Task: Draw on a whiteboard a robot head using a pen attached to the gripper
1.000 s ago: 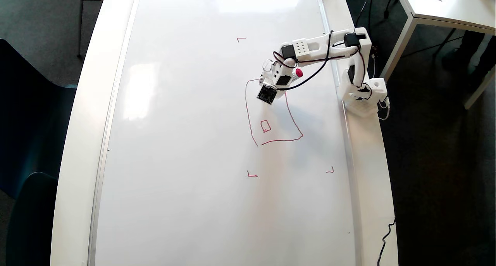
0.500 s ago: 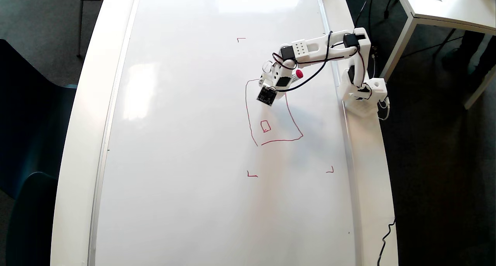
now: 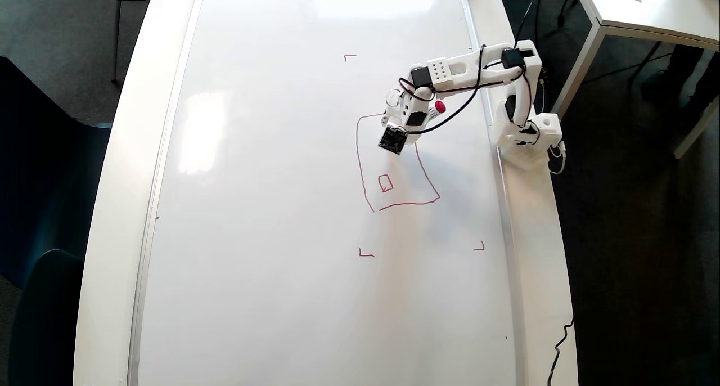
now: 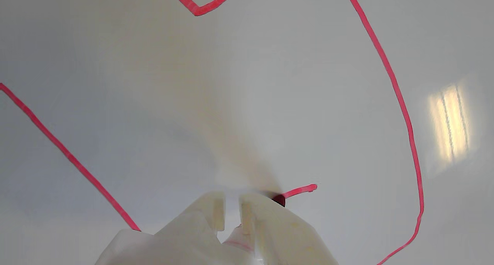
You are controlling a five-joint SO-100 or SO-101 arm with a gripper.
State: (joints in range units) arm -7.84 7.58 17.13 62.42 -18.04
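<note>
Since the earlier overhead frames the gripper [image 3: 403, 128] has shifted a little toward 3 o'clock: its black camera module [image 3: 392, 139], which sat just inside the box's top edge, is now further inside the outline, and the pen [image 3: 434, 110] with its red cap has moved the same way. The arm [image 3: 472, 71] has swung slightly with it, while the base [image 3: 529, 135] at the board's 3 o'clock edge stays put. The drawing itself looks unchanged from above: the head [image 3: 394, 166] is a tall wobbly red box with one small square [image 3: 385, 183] inside, lying in the right half of the board [image 3: 270, 206], toward 2 o'clock from its centre, between the red corner marks [image 3: 365, 254]. The overhead view gives this whole layout but hides the pen tip and fingers under the gripper body. The wrist view shows what it cannot: the two white fingers [image 4: 266, 222] stand narrowly apart at 6 o'clock of the frame, closed around the pen [image 4: 238, 242], whose pale barrel and a thin red band show in the slot between them. The dark red tip [image 4: 278, 199] touches the board [image 4: 247, 102] just beside the right finger, and a short fresh red stroke [image 4: 299, 190] runs from it toward 3 o'clock. The head's outline [image 4: 401, 110] curves down the right side there, and another of its lines crosses at 8 o'clock.
</note>
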